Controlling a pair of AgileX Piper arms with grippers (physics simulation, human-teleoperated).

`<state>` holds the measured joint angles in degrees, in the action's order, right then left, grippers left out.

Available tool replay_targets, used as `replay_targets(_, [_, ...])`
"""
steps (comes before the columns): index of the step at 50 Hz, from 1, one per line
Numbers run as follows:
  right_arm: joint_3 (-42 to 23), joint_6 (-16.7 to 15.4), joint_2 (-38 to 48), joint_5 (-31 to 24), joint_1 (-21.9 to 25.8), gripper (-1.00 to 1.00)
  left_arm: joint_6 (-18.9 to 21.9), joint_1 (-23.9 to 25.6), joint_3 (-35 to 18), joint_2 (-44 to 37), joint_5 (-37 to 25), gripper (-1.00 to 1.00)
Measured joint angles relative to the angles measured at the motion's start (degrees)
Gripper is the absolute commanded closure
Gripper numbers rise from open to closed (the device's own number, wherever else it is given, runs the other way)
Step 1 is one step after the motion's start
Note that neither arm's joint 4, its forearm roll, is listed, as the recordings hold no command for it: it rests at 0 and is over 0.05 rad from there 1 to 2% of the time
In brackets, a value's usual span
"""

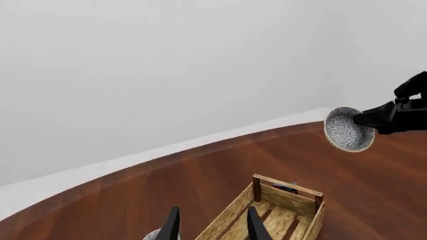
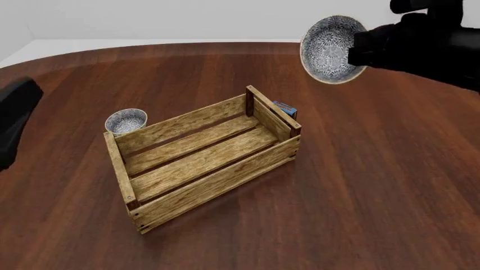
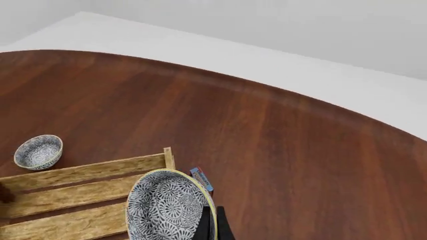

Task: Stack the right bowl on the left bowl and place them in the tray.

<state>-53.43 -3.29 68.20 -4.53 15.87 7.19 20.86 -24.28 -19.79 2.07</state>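
The tray (image 2: 202, 160) sits mid-table, nothing in it. Just behind its left end rests the left bowl (image 2: 126, 121) — the left gripper (image 1: 210, 227) above it, jaws spread. Farther right, the right gripper (image 2: 358, 49) pinches the right bowl (image 2: 329, 49) by its rim, aloft and tipped on edge.

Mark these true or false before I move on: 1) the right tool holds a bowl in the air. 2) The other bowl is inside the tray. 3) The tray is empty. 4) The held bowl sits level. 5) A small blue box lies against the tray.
1) True: the right tool grips the right bowl above the table.
2) False: the left bowl stands on the table beside the tray.
3) True.
4) False: it is tipped on edge, inside facing sideways.
5) True: the blue box lies at its far end.
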Motion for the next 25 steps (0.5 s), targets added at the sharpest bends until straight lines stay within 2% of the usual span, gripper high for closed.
replay_targets(25, [-2.7,-1.6,2.5,1.7,2.8,1.0,1.7,9.3,-11.4,-17.0,4.1,-1.0])
